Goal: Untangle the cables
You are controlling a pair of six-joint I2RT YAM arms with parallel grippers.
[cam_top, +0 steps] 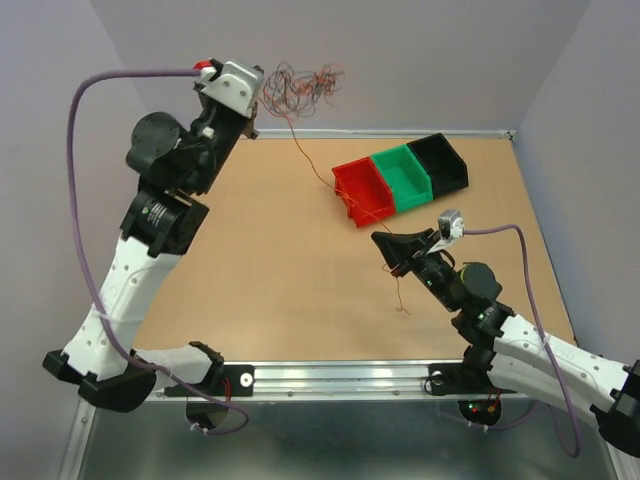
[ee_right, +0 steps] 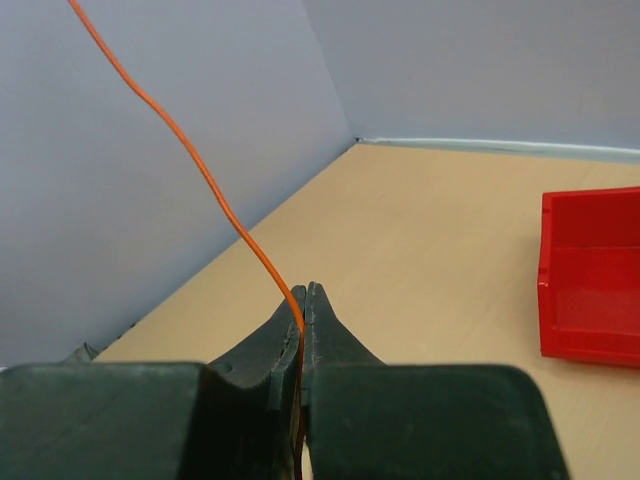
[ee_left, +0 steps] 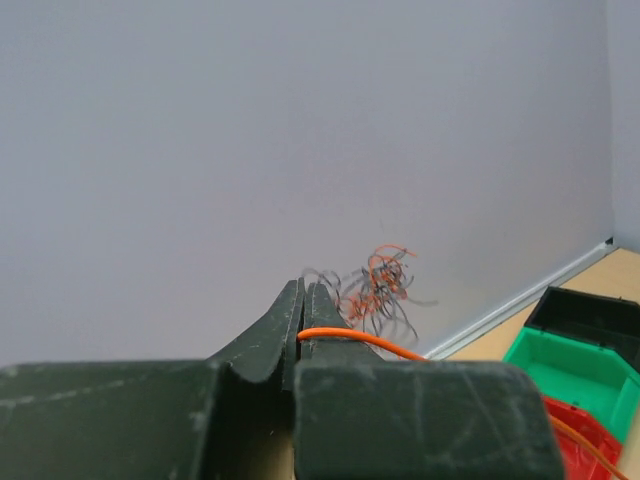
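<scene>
Step in hand: I judge this to be the pull-apart. One orange strand is drawn out of the tangle of cables and spans the space between my two claws.
Next move calls for: more separation, I think. The right claw should go toward 5 o'clock while the left holds high, slowly, so the strand slides free rather than cinching a knot. Then a drop in the red bin, if the bins are sorted by colour.
Counter: bare brown board. I can see no cable resting on it; the free tail below the right claw hangs close to it.
Bins: red, green bin and black bin touch in a row at 2 o'clock on the counter.
Left claw: raised at 11 o'clock against the back wall. Jaws are pressed together, and the orange strand comes out of their seam toward 3 o'clock.
Right claw: raised at 4 o'clock above the counter, jaws closed on the same strand, which leaves toward 11 o'clock.
Tangle: in the air, just past the left claw's tips at 1 o'clock and well apart from the right claw. It is a loose knot of orange and dark curls.
Green wires: too fine for me to pick out.
</scene>
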